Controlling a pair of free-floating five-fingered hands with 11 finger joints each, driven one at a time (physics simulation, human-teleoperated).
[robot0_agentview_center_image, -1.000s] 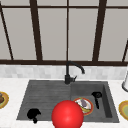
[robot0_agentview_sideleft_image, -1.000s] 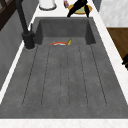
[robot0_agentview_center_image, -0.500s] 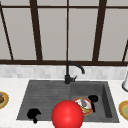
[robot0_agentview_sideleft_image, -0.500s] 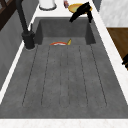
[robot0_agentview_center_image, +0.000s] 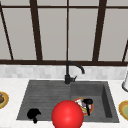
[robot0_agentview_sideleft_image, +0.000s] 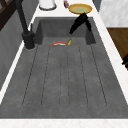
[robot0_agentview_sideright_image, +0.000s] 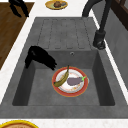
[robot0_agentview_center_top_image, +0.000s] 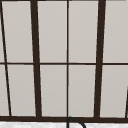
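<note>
Seen from the right: a grey sink (robot0_agentview_sideright_image: 22, 82) sunk into a white bench (robot0_agentview_sideright_image: 15, 65), with a red-rimmed plate (robot0_agentview_sideright_image: 70, 82) on the basin floor carrying a banana (robot0_agentview_sideright_image: 62, 78) and an eggplant (robot0_agentview_sideright_image: 74, 80) lying side by side. Hovering over the basin's far-left corner, just beside the plate but not touching it, the right robot hand (robot0_agentview_sideright_image: 40, 57), fingers loosely extended and pointing down toward the banana. Farther back, a ridged draining board (robot0_agentview_sideright_image: 63, 32), a black faucet (robot0_agentview_sideright_image: 100, 32) at the right edge, a yellow plate (robot0_agentview_sideright_image: 56, 4) with brown food on the far bench, and the left robot hand (robot0_agentview_sideright_image: 18, 7) hanging over the wooden floor (robot0_agentview_sideright_image: 7, 32) at top left.
</note>
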